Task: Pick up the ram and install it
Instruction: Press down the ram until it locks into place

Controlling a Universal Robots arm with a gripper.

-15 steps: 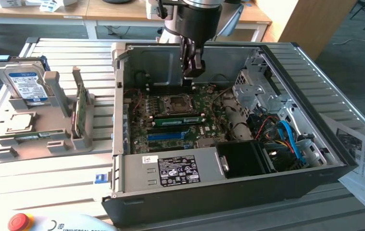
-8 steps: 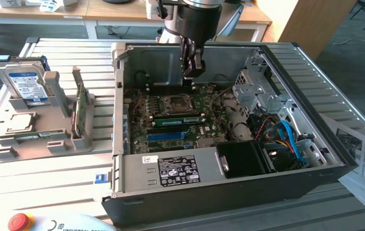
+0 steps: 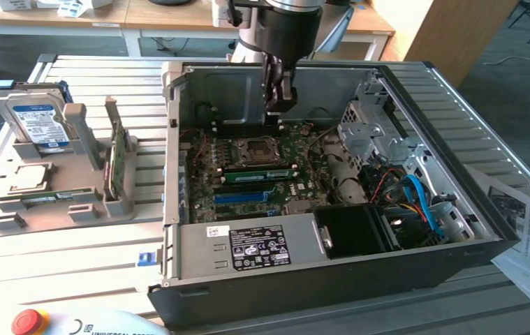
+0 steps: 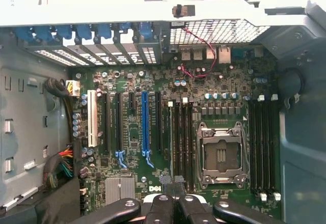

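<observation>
Claw: claw [image 3: 280, 105] [image 4: 173, 203] fully shut, fingertips pressed together, nothing held; it hangs inside the case above the board, over the far end of the slots
Ram: ram [image 3: 260, 174] stands in a slot between the socket [image 3: 255, 149] and the blue slot [image 3: 244, 197]; whether it is latched at both ends cannot be told
Step in hand: judged as seating; the shut fingertips serve as a pusher
Method: press straight down on the top edge of the ram, square to the slot, near one end and then the other; a tilted push may skew the stick or load the board
Slots: the dark slots [image 4: 182, 142] run side by side, close together; keep the fingertips on the one line
Socket: open and bare just beside the slots; keep off it
Edges: case wall [image 3: 173, 139] on the exterior view's left, drive cage [image 3: 367, 132] and cables [image 3: 414, 195] on its right, power supply [image 3: 255, 246] nearest that camera
Open room: free space lies straight up out of the case; little room sideways
Outside: tray [image 3: 4, 209] well apart, with a second stick [image 3: 46, 197] and an upright card [image 3: 113, 157]
</observation>
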